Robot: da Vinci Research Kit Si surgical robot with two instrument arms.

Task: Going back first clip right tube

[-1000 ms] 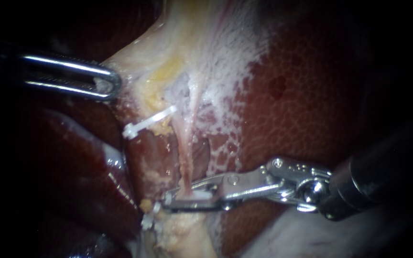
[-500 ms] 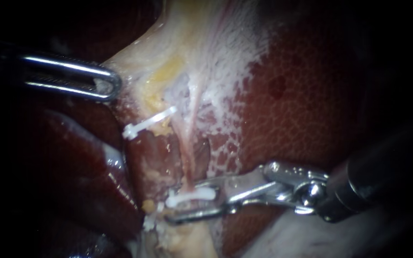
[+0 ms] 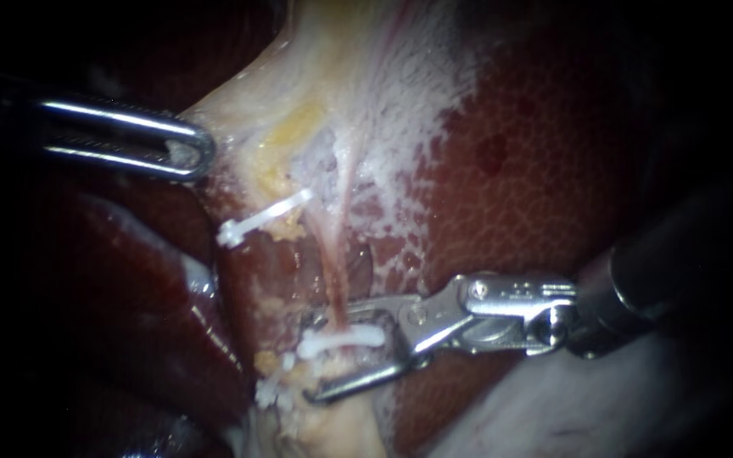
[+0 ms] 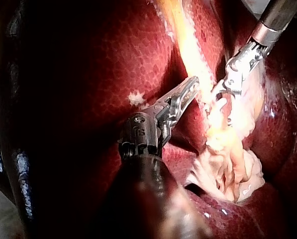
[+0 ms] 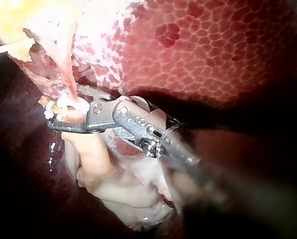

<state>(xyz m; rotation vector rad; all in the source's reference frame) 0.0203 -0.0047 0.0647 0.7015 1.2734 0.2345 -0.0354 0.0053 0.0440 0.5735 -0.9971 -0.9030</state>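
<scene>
A thin pink tube, the right tube [image 3: 332, 271], runs down from the pale gallbladder tissue [image 3: 341, 76]. A white clip [image 3: 345, 339] sits across its lower end. My right instrument [image 3: 314, 356] comes in from the right, its jaws open, one above the clip and one below. The right wrist view shows those jaws [image 5: 63, 113] apart around the tube and clip [image 5: 61, 103]. My left instrument [image 3: 187, 153] is at the upper left, its jaws shut on the edge of the pale gallbladder tissue; in the left wrist view [image 4: 190, 89] it holds that tissue taut.
Two more white clips lie on the tissue left of the pink tube, one higher [image 3: 265, 215] and one lower [image 3: 269, 390]. Mottled red liver [image 3: 536, 170] fills the right side, with darker liver lobe [image 3: 129, 297] at the left. Pale tissue [image 3: 553, 416] lies under the right shaft.
My right instrument's jaws have opened from around the white clip, which stays on the tube. Its wrist and shaft have shifted up slightly. The left instrument has not moved.
</scene>
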